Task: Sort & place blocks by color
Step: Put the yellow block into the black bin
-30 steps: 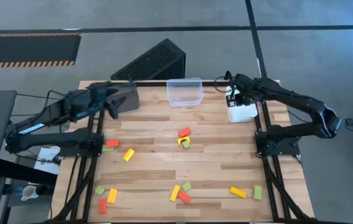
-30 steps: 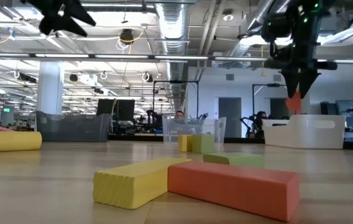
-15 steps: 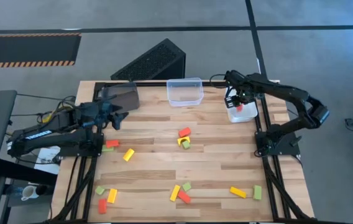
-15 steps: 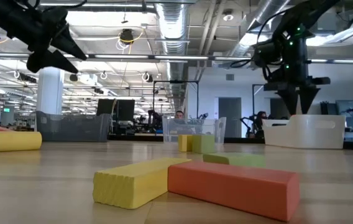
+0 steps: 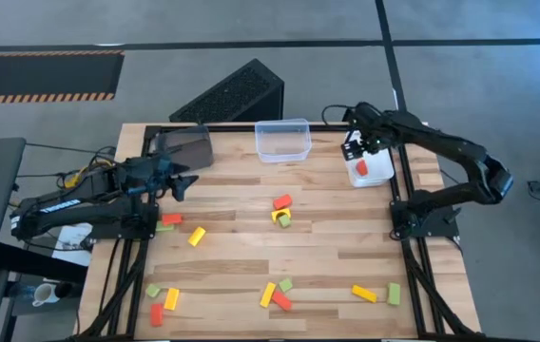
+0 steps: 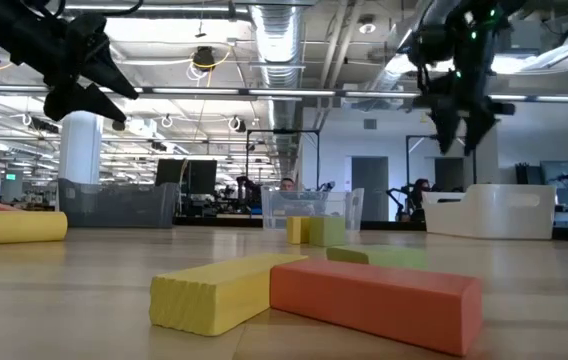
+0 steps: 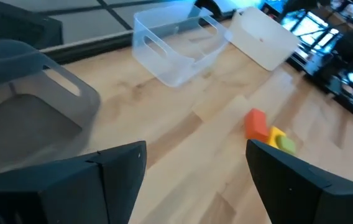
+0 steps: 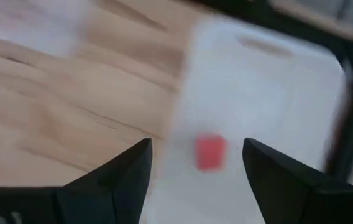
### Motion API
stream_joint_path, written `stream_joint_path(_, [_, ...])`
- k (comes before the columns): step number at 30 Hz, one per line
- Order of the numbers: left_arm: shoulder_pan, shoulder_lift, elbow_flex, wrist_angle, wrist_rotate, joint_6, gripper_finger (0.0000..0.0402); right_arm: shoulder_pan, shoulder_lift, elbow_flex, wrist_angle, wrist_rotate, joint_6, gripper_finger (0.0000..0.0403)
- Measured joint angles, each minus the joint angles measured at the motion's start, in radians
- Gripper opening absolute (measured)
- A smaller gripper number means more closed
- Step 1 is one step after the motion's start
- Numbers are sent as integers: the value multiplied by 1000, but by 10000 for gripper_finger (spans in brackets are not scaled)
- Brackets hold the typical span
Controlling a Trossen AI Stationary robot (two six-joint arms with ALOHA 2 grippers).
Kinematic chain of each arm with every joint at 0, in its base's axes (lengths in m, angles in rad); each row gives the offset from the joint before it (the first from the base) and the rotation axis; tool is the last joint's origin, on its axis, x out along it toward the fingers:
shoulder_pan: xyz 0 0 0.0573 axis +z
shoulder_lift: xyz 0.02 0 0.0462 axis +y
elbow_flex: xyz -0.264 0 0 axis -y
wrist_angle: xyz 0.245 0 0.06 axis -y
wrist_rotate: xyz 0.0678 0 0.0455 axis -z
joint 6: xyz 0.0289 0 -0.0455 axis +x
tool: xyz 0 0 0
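While the right gripper [image 5: 356,149] hangs over the white bin [image 5: 377,178] at the bench's [image 5: 327,242] far right corner, its jaws stand apart with nothing between them, and a red block [image 8: 210,152] lies on the bin floor directly below, so white looks to be the bin for red. The right wrist view confirms it: empty gap between the dark fingers, red block loose inside the white walls. The left gripper [image 5: 181,183] hovers near the dark brown bin [image 5: 188,148] at the far left corner, jaws open and empty too; its wrist camera looks across toward the clear bin [image 7: 179,46] at the far middle and a small cluster on the bench centre, a red block [image 5: 282,201] touching a yellow [image 5: 276,216] and a light green one [image 5: 285,222]. Neither the brown nor the clear bin shows any block that I can make out. The rest of the blocks are loose on the bench: a red [image 5: 172,219] and a yellow [image 5: 197,236] at mid left, more mixed red, yellow and green along the near edge, including a yellow [image 6: 219,290] and red pair [image 6: 374,300] right in front of the low camera. My read: early in the sort, most pieces unplaced. The mid-left blocks are the closest targets for the left arm; the three in the centre cluster touch, so picking one will likely nudge the others.
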Motion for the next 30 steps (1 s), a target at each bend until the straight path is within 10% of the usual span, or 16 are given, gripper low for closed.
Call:
stream_joint_path(13, [-50, 178, 1, -89, 386, -133, 261, 438, 7, 11, 518, -51, -23, 272])
stream_joint_path(30, [-278, 607, 168, -339, 341, -442, 261, 629, 162, 10, 651, -126, 46, 272])
